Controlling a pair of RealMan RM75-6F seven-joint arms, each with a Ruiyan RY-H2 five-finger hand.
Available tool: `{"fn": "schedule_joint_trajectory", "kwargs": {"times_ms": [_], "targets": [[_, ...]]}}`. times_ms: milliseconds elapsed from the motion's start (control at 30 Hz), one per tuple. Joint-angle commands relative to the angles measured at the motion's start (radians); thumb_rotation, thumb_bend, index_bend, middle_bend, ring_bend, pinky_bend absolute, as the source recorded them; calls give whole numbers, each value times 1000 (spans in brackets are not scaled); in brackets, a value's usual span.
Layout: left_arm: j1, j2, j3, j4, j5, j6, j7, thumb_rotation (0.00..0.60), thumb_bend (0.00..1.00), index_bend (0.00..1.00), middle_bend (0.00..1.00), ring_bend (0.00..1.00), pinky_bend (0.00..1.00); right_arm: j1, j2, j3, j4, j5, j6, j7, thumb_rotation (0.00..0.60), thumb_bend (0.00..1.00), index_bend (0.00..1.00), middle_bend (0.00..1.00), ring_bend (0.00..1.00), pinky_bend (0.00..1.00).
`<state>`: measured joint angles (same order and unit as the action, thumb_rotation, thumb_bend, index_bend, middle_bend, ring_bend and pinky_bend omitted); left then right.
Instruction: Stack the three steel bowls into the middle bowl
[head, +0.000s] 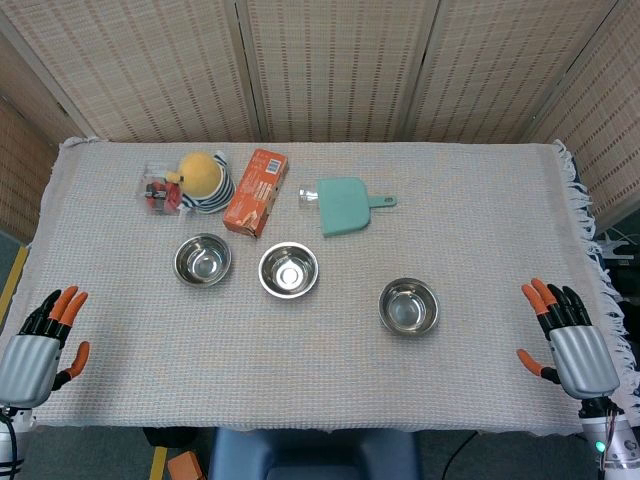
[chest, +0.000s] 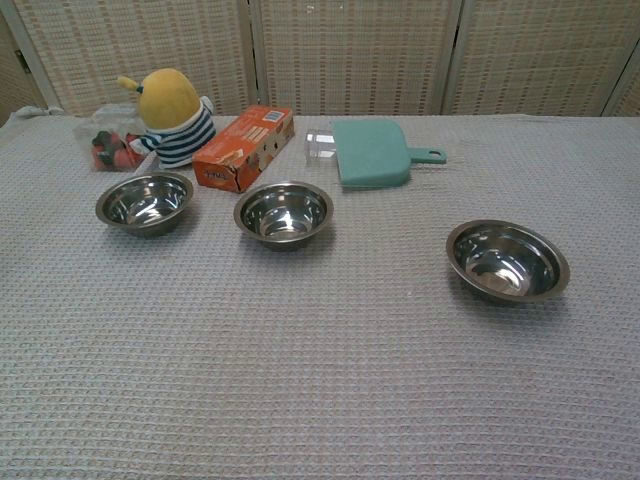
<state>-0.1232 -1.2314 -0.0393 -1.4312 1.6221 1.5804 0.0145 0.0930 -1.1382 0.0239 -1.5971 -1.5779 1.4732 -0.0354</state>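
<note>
Three steel bowls sit apart on the cloth-covered counter (head: 330, 390): the left bowl (head: 203, 259) and the middle bowl (head: 289, 270) near each other, the right bowl (head: 408, 306) well apart, closer to the front edge. All three are upright and unstacked. The left hand (head: 40, 345) is held above the counter's left front corner, its fingers apart and holding nothing. The right hand (head: 568, 340) at the right front edge is likewise spread and empty. Behind the bowls lie a plush toy (head: 203, 180), an orange box (head: 256, 191) and a green dustpan (head: 345, 205)
</note>
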Motion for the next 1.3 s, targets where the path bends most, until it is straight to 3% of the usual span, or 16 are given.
{"fn": "schedule_joint_trajectory", "kwargs": {"times_ms": [33, 233, 600, 967, 1067, 1300], "targets": [[-7, -18, 4, 15, 17, 2, -9, 600, 489, 0, 0, 0, 186, 0, 2, -1, -2, -1, 0, -1, 600, 99, 0, 0, 0, 0], [-87, -109, -13, 82, 31, -87, 15, 600, 487, 0, 0, 0, 181, -5, 15, 4, -11, 15, 3, 4, 600, 99, 0, 0, 0, 0], [-299, -356, -99, 409, -46, -316, -14, 600, 486, 7, 0, 0, 157, -2, 5, 24, -6, 71, -19, -27, 600, 99, 0, 0, 0, 0], [-387, -526, -77, 712, -55, -376, -66, 600, 486, 77, 0, 0, 151, -8, -8, 29, -20, 92, -14, -83, 600, 99, 0, 0, 0, 0], [-406, -570, -76, 783, -57, -376, -75, 600, 486, 131, 0, 0, 151, -7, -9, 28, -20, 93, -18, -89, 600, 99, 0, 0, 0, 0], [-445, -665, -59, 928, -52, -380, -127, 600, 486, 365, 16, 0, 151, -4, -6, 31, -25, 111, -35, -94, 600, 99, 0, 0, 0, 0]]}}
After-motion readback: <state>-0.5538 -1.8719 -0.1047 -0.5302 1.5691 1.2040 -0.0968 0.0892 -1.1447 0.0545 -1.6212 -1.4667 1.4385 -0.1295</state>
